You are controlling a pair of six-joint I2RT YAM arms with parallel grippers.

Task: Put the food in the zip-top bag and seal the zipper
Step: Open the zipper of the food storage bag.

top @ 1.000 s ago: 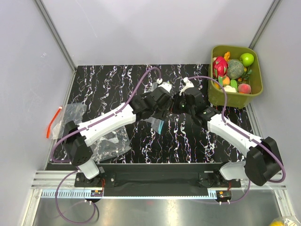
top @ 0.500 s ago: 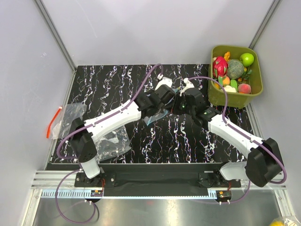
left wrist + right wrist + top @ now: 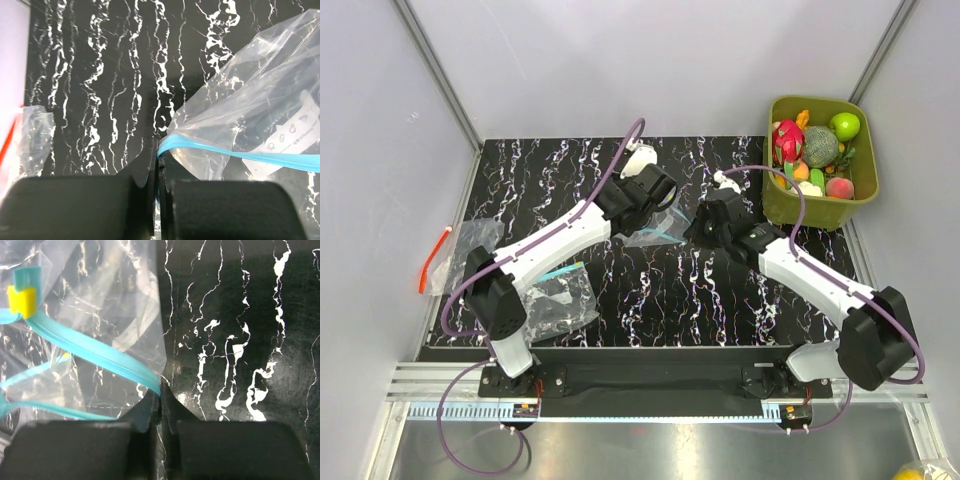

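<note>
Left gripper (image 3: pixel 157 162): I see the fingers pressed together on the blue-green zipper (image 3: pixel 240 156), pinching one end of the strip with no gap between the pads.
Right gripper (image 3: pixel 161 399): its fingers are squeezed tight on the other end of the strip, right where the zipper meets the corner of the plastic.
Zip-top bag (image 3: pixel 660 230): from overhead it hangs stretched between my two grippers, near the middle of the black marbled table (image 3: pixel 550 170) and toward the back. The crinkly clear film billows away from the left fingers (image 3: pixel 220 210) in that wrist's view.
Zipper detail: in the right wrist view the blue-green tracks run apart from each other toward the left, and a small yellow clip (image 3: pixel 22 299) sits on the upper one.
Food (image 3: pixel 818 152): all of it that I can see lies piled in the olive-green tub (image 3: pixel 830 212) at the back right corner, well apart from the bag. Red, green, orange and peach pieces show on top.
Other bags: a clear bag with an orange-red strip (image 3: pixel 470 245) lies at the left edge of the table, and a second crumpled clear bag (image 3: pixel 555 305) lies just beside it, nearer the left arm's base.
</note>
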